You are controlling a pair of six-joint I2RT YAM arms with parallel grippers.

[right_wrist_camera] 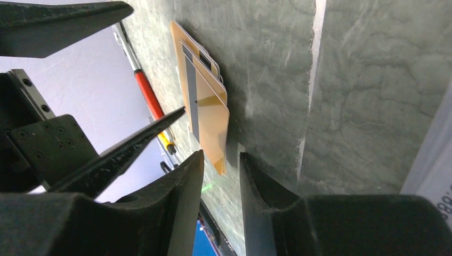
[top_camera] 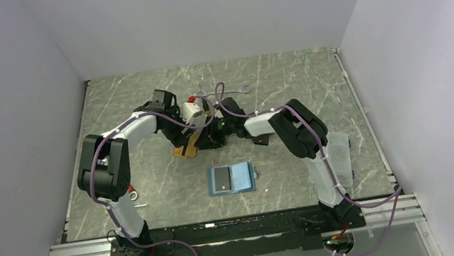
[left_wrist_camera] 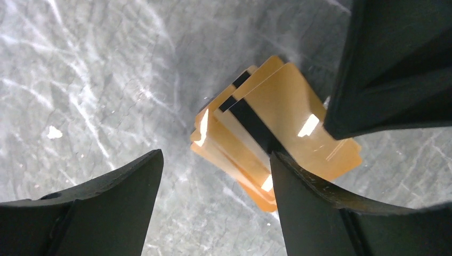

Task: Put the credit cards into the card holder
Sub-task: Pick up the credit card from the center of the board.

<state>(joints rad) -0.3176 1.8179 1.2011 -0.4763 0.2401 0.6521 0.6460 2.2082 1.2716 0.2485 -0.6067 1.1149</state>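
Holder: the card holder point(top_camera: 232, 179) lies open on the table point(top_camera: 151, 177), near the front and between the two arm bases. One dark card point(top_camera: 221, 179) seems to sit already on its left half; the other pockets look free.

Cards: a fanned stack of orange cards point(left_wrist_camera: 266, 144) with black stripes lies on the table behind the holder, well apart from it. The exact number cannot be told.

Left gripper point(left_wrist_camera: 213, 186): its jaws stand wide over the stack, one finger on each side, and nothing is held.

Right gripper point(right_wrist_camera: 221, 176): its jaws are narrow, and the edge of the top card reaches down toward the gap. Whether the card is really pinched cannot be told.

Red tool point(right_wrist_camera: 149, 96): it lies beyond the stack, not touched.

Progress: probably only one card is in; the orange stack is left.
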